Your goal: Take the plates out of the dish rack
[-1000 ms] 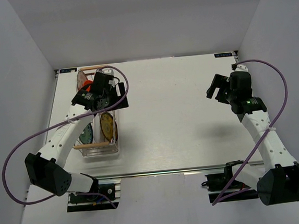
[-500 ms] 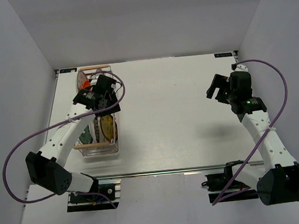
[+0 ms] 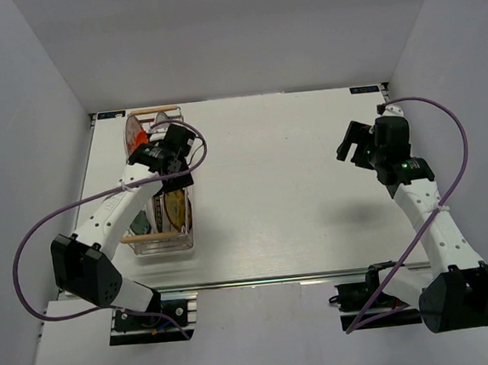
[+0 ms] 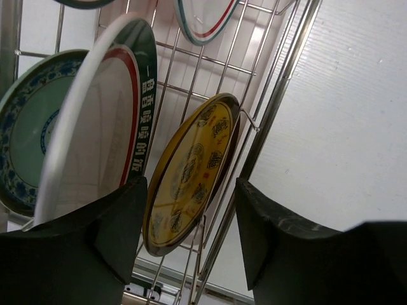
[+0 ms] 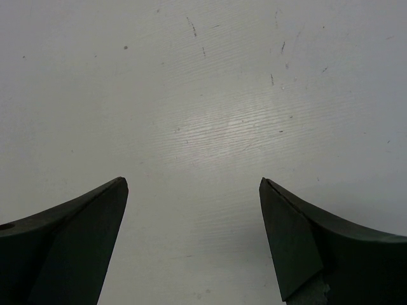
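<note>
The yellow plate stands on edge in the dish rack at the counter's left. The left hand has turned and dropped over the past second, so its spread fingers now straddle the plate. It is lined up for a grasp, not yet closed. Farther off, the right hand hangs open, unmoved.

Bright even overhead light, soft shadows, sharp focus, mild table glare
</note>
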`<state>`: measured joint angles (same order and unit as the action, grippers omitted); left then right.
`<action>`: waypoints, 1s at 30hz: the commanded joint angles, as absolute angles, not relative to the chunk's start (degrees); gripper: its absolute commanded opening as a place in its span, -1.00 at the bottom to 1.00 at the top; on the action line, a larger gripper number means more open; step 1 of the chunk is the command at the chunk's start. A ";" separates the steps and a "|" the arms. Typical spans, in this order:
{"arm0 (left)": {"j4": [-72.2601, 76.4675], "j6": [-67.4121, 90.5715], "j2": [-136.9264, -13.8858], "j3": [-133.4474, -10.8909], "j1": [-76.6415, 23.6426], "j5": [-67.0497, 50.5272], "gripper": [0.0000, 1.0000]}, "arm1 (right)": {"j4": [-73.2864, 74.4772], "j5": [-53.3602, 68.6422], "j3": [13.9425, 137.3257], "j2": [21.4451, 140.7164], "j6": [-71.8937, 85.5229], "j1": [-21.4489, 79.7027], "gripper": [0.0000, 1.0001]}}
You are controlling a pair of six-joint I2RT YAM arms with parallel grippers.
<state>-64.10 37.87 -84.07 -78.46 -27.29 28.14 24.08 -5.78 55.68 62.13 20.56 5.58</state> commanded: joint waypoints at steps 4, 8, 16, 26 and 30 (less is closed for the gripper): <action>-65.12 41.13 -82.88 -76.64 -27.33 32.16 0.30 | 24.08 -5.45 57.65 62.40 19.86 5.36 0.78; -66.00 42.10 -83.06 -75.32 -27.33 33.31 0.28 | 24.35 -5.36 57.57 62.58 19.86 5.45 0.79; -63.03 41.93 -81.39 -71.46 -26.81 32.70 0.20 | 24.61 -4.48 57.83 63.72 19.86 5.45 0.78; -59.24 40.34 -80.07 -69.26 -26.81 31.11 -0.40 | 25.49 -4.48 58.53 64.07 19.95 5.45 0.79; -59.85 39.99 -78.49 -69.78 -26.81 31.55 -0.40 | 25.66 -4.22 58.62 63.98 20.04 5.45 0.78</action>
